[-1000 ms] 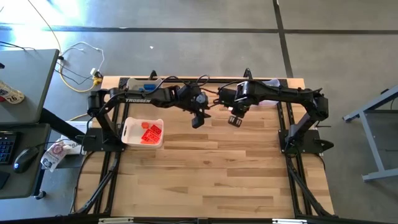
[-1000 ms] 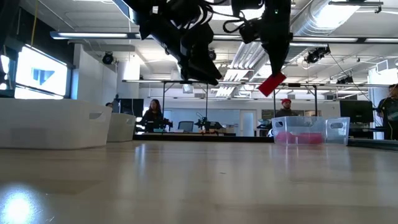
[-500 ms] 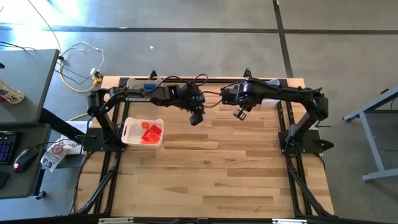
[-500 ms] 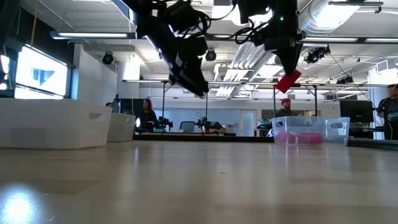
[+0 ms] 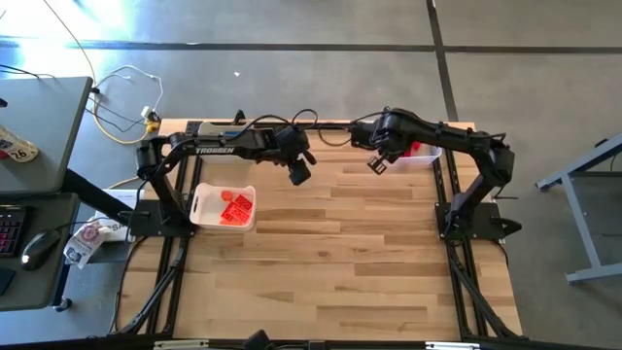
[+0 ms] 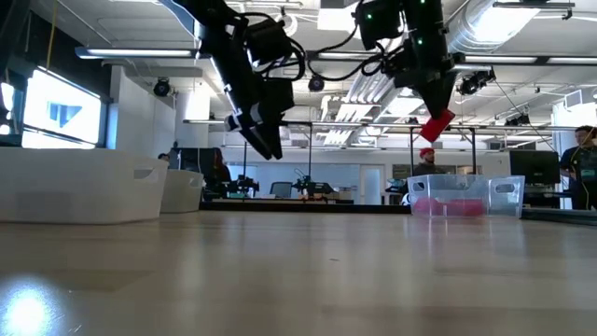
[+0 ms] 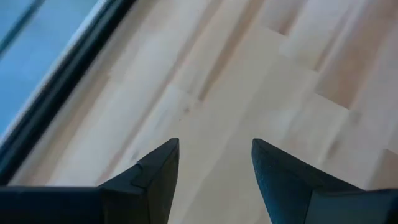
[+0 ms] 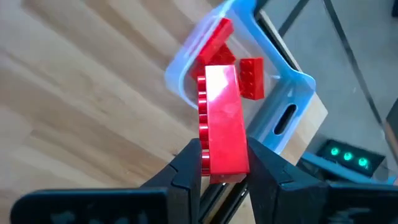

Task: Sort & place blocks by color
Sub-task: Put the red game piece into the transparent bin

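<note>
While the red block (image 8: 222,118) sits clamped upright in the right gripper (image 8: 222,167), aloft just short of the clear bin (image 8: 281,93) at the table's far right corner, carry it fully over the rim before letting go; the left gripper (image 7: 214,168) hangs part-open and empty over far-centre boards.

The right pincer (image 5: 377,163) hangs beside the clear bin (image 5: 425,154) at the table's (image 5: 330,262) far right — the white bin (image 5: 209,202) sits left.
</note>
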Available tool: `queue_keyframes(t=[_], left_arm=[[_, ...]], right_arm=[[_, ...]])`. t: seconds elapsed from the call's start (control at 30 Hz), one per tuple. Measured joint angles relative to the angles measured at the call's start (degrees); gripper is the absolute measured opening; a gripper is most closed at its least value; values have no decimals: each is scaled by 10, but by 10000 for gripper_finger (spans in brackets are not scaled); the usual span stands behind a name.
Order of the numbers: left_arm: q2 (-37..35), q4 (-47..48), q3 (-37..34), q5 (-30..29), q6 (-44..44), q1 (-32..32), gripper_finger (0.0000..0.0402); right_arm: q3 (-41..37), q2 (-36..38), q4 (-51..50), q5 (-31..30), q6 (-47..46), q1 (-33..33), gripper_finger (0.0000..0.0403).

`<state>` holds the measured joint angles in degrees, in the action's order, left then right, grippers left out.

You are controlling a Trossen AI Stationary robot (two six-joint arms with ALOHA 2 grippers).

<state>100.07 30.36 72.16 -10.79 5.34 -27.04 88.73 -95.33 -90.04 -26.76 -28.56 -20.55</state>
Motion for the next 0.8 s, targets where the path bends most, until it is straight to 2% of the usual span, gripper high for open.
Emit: queue_keyframes(t=[0.2, 0.37, 0.6, 0.8], left_arm=[[0, 7, 0, 56, -14, 1, 188], [0, 16, 0, 76, -35, 14, 188], [1, 16, 0, 97, -58, 29, 188], [1, 19, 0, 183, -77, 35, 188]], right_arm=[[-3, 0, 2, -1, -34, -60, 74], [-54, 0, 23, -1, -15, -117, 74], [-144, 0, 153, 3, 47, -169, 74], [-194, 0, 269, 4, 79, -195, 96]])
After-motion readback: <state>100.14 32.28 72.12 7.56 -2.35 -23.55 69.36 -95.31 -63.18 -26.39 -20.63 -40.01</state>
